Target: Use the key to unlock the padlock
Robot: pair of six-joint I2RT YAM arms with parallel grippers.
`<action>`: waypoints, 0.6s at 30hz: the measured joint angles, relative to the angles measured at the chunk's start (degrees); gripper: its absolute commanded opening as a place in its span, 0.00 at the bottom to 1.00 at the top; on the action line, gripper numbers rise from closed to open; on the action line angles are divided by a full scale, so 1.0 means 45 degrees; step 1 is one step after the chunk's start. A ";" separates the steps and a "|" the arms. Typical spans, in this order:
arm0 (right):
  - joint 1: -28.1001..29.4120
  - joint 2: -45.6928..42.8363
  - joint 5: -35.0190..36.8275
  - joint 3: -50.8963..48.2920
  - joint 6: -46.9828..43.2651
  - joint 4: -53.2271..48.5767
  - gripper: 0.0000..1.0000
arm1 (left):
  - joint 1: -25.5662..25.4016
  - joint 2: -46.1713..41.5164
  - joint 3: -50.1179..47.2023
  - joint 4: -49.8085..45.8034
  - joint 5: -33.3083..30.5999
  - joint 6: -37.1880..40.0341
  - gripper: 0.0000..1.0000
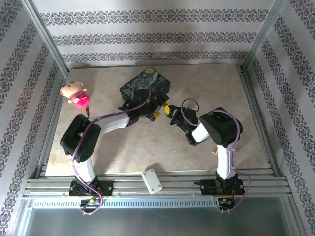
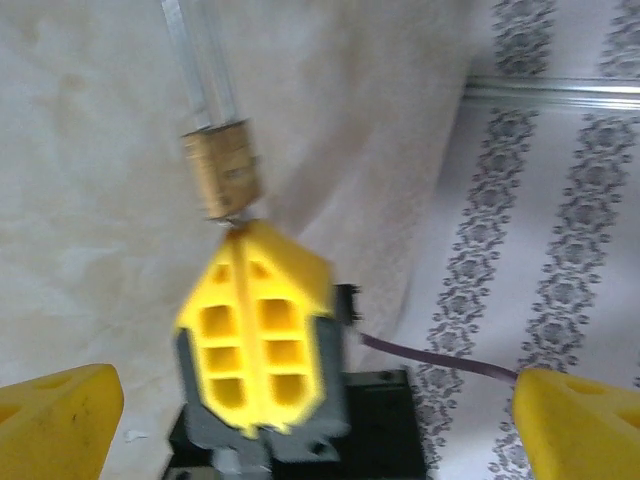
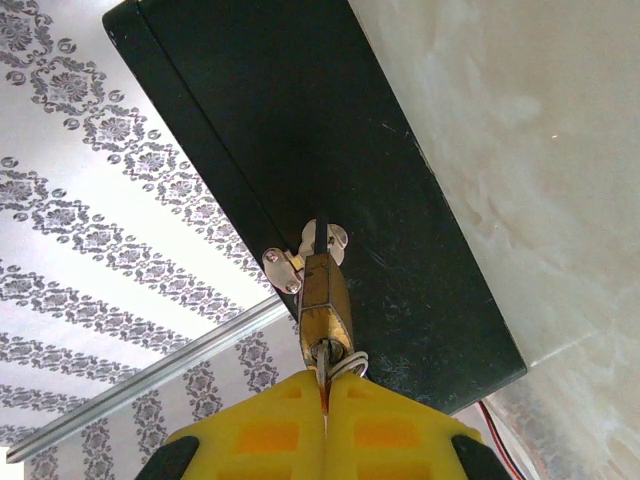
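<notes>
Far left, one pink toy sits close to the table's left edge, well apart from the action; next over, one dark blue tin lies near the back wall, with little room behind it; two arms meet just in front of its near right corner; the left gripper has its jaws spread wide and nothing between them; just beside it, the right gripper is clamped tight on the key; to the right of that, bare marbled tabletop runs open to the frame, and the near half is mostly free too, down to one white block on the front rail.

The left wrist view gives what the overhead cannot: its own yellow fingertips sit at the bottom corners, the right gripper's closed fingers stand centred between them, and the brass padlock, blurred, is right at their tips.

The right wrist view is sharper: one padlock hangs from a silvery hasp on the tin's dark side, the single key is in its underside, and the pinched fingers sit directly below.
</notes>
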 measured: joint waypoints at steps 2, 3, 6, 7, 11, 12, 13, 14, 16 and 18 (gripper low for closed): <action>0.0005 -0.0058 0.0058 -0.0112 -0.0107 -0.0005 0.00 | 0.0034 -0.0559 0.0000 -0.0073 -0.0209 0.0325 0.99; 0.0005 -0.0146 0.0102 -0.0257 -0.0189 0.0000 0.00 | 0.0039 -0.0850 0.0000 -0.0131 -0.0335 0.0544 0.99; 0.0005 -0.0593 0.0199 -0.0869 -0.0495 0.0010 0.00 | 0.0034 -0.1496 0.0000 -0.0554 -0.0772 0.1224 0.99; 0.0005 -0.0758 0.0199 -0.1064 -0.0670 0.0010 0.00 | 0.0034 -0.1656 0.0000 -0.0748 -0.0942 0.1462 0.99; 0.0102 -0.1389 0.0233 -0.1894 -0.1588 0.0039 0.00 | 0.0034 -0.2297 -0.0053 -0.1549 -0.1724 0.2370 0.99; 0.0155 -0.1462 0.0248 -0.2069 -0.1817 0.0034 0.00 | 0.0034 -0.2477 -0.0063 -0.1758 -0.1923 0.2603 0.99; 0.0228 -0.1477 0.0238 -0.2166 -0.2016 0.0034 0.00 | 0.0034 -0.2623 -0.0073 -0.1914 -0.2103 0.2793 0.99; 0.0296 -0.1477 0.0189 -0.2220 -0.2293 0.0005 0.05 | 0.0034 -0.2812 -0.0078 -0.2113 -0.2322 0.3007 0.99; 0.0427 -0.1477 0.0117 -0.2220 -0.2735 0.0000 0.22 | 0.0034 -0.3118 -0.0078 -0.2395 -0.2676 0.3361 0.99; 0.0505 -0.1452 -0.0068 -0.2147 -0.3347 0.0019 0.27 | 0.0034 -0.3347 -0.0078 -0.2574 -0.2987 0.3677 0.99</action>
